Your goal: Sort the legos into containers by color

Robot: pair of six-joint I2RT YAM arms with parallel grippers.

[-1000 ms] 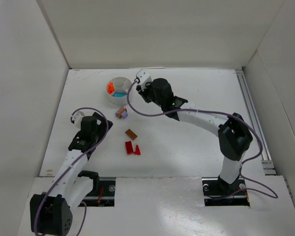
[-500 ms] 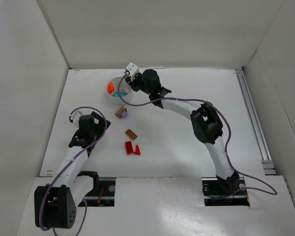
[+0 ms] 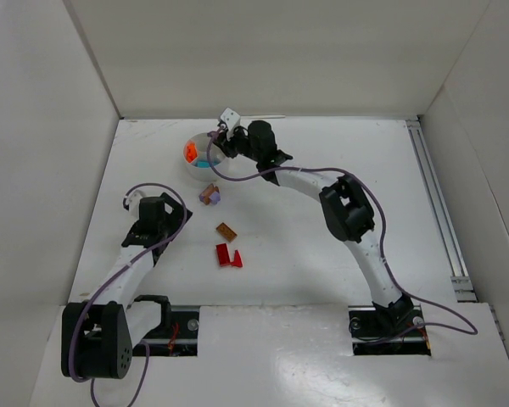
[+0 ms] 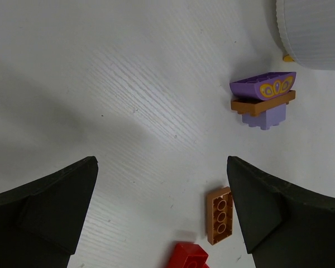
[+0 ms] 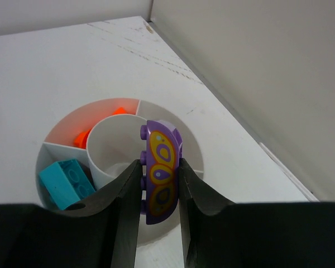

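Observation:
My right gripper (image 5: 159, 167) is shut on a purple curved lego with a yellow pattern (image 5: 161, 173). It holds the piece upright over the central well of the white round dish (image 5: 195, 148). One outer compartment holds orange pieces (image 5: 84, 134), another a teal brick (image 5: 64, 178). From above, the right gripper (image 3: 220, 144) hangs over the dish (image 3: 195, 174). On the table lie a purple and brown stack (image 3: 209, 194), a brown-orange brick (image 3: 226, 230) and red pieces (image 3: 228, 255). My left gripper (image 4: 162, 184) is open above the table, with the brown-orange brick (image 4: 219, 215) beside its right finger.
White walls enclose the table on three sides. The left wrist view shows the dish's ribbed wall (image 4: 312, 33) at top right with a small yellow-orange bit (image 4: 288, 58) at its foot, and the stack (image 4: 262, 100) just below. A purple cable loops over the dish.
My right gripper has moved left with the purple lego, from beside the dish to over it, and its elbow has swung inward. The left gripper has stayed open and almost still.

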